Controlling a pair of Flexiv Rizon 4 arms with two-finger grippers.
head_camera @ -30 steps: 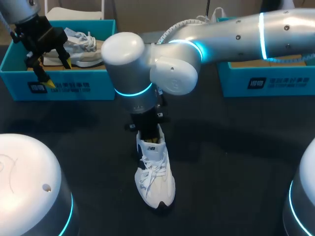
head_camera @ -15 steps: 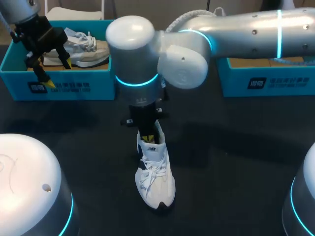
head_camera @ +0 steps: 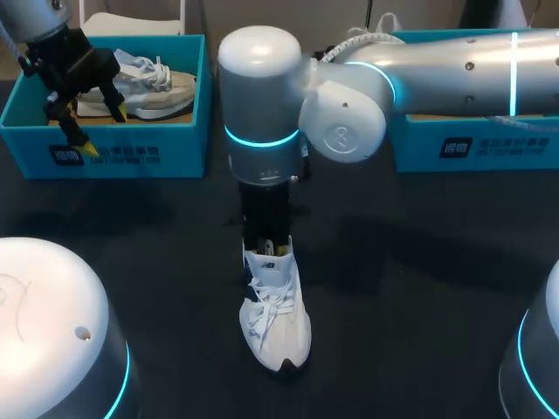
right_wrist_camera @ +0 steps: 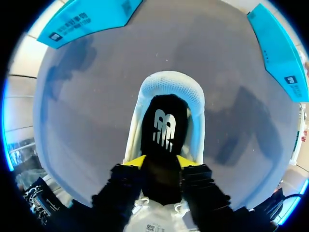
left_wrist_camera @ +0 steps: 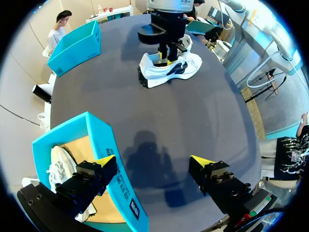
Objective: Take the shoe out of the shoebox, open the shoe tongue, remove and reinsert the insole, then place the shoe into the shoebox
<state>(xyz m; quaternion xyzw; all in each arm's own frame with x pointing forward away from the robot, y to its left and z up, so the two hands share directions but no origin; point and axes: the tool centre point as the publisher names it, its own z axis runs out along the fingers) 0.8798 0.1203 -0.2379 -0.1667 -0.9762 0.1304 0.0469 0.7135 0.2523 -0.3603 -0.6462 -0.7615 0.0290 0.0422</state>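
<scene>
A white shoe [head_camera: 276,319] [left_wrist_camera: 170,68] lies on the dark table's middle, toe toward me. My right gripper [head_camera: 265,245] [right_wrist_camera: 161,162] points down into its heel opening. Its yellow fingertips [right_wrist_camera: 136,160] stand apart, open, over the black insole [right_wrist_camera: 164,133], which lies flat inside the shoe. My left gripper [head_camera: 86,120] [left_wrist_camera: 153,161] hangs open and empty over the front wall of the left teal shoebox [head_camera: 105,148] [left_wrist_camera: 104,145]. A second shoe [head_camera: 147,87] [left_wrist_camera: 60,169] rests in that box.
Another teal shoebox [head_camera: 476,140] [left_wrist_camera: 77,44] stands at the back right, partly behind my right arm. Two white arm bases [head_camera: 52,332] fill the near corners.
My right arm's elbow and wrist have swung to the right and stand more upright over the shoe's heel. Its fingers have parted. The shoe and the left arm have kept still.
</scene>
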